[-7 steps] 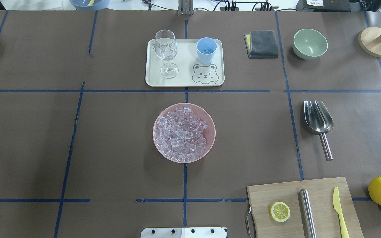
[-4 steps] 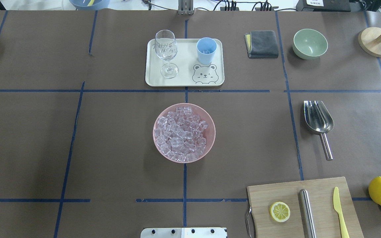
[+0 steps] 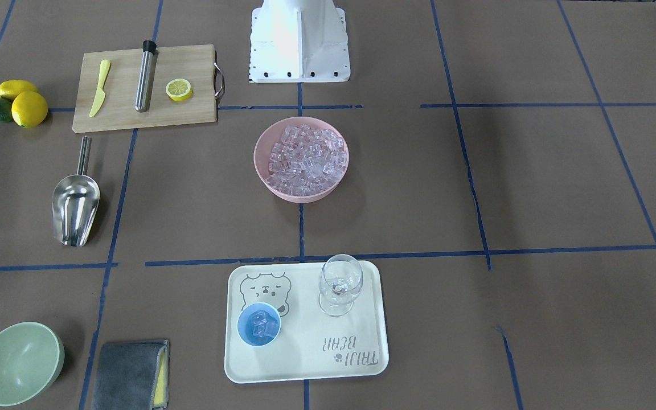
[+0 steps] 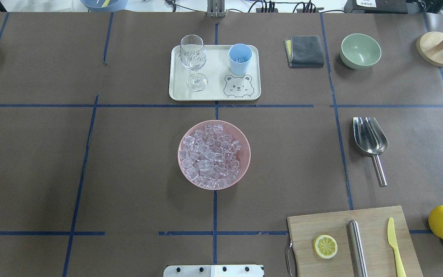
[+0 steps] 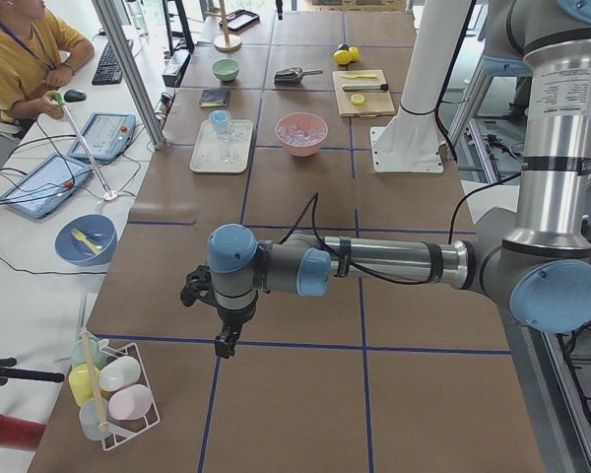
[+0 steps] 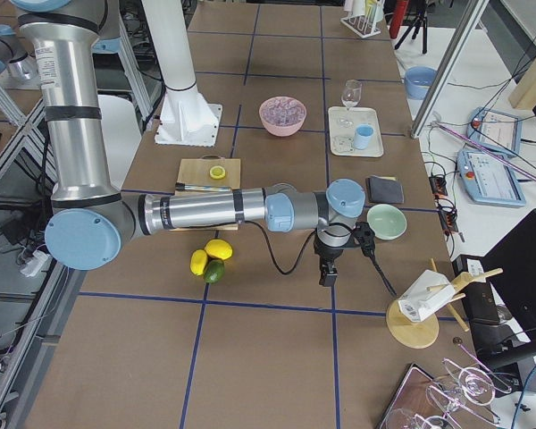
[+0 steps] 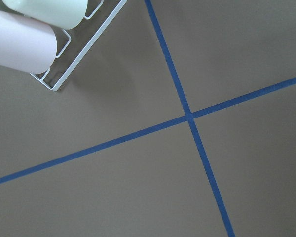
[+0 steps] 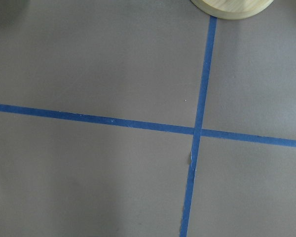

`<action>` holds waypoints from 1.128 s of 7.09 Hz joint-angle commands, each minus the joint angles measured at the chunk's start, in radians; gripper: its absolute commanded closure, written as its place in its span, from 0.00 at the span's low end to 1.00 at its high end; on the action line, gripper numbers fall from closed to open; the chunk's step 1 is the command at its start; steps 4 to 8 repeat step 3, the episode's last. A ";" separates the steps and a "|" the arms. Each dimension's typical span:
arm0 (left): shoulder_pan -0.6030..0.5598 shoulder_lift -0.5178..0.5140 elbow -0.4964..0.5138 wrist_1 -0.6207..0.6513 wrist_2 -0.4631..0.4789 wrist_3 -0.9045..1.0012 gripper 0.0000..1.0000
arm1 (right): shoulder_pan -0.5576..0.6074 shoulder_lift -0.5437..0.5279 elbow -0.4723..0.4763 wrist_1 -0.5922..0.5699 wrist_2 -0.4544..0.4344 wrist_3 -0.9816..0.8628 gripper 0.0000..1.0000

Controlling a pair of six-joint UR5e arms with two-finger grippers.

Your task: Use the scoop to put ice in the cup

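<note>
scoop — flat on table; cup — on tray; ice inside

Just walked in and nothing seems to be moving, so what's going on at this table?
Nothing is being handled right now. The scoop lies empty on the table, apart from the pink bowl heaped with ice. The cup on the tray holds a few cubes. The left gripper and right gripper hang over the table's opposite ends, far from all of it; both are open.
</note>
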 commanded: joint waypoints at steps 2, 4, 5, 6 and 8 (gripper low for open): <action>-0.003 -0.009 -0.003 0.091 -0.091 0.010 0.00 | 0.000 0.000 0.000 0.000 0.002 0.000 0.00; -0.005 -0.010 -0.001 0.083 -0.091 0.010 0.00 | 0.000 0.000 0.000 0.000 0.002 0.000 0.00; -0.005 -0.010 -0.001 0.083 -0.091 0.010 0.00 | 0.000 0.000 0.000 0.000 0.002 0.000 0.00; -0.005 -0.010 -0.001 0.083 -0.091 0.010 0.00 | 0.000 0.000 0.000 0.000 0.002 0.000 0.00; -0.005 -0.010 -0.001 0.083 -0.091 0.010 0.00 | 0.000 0.000 0.000 0.000 0.002 0.000 0.00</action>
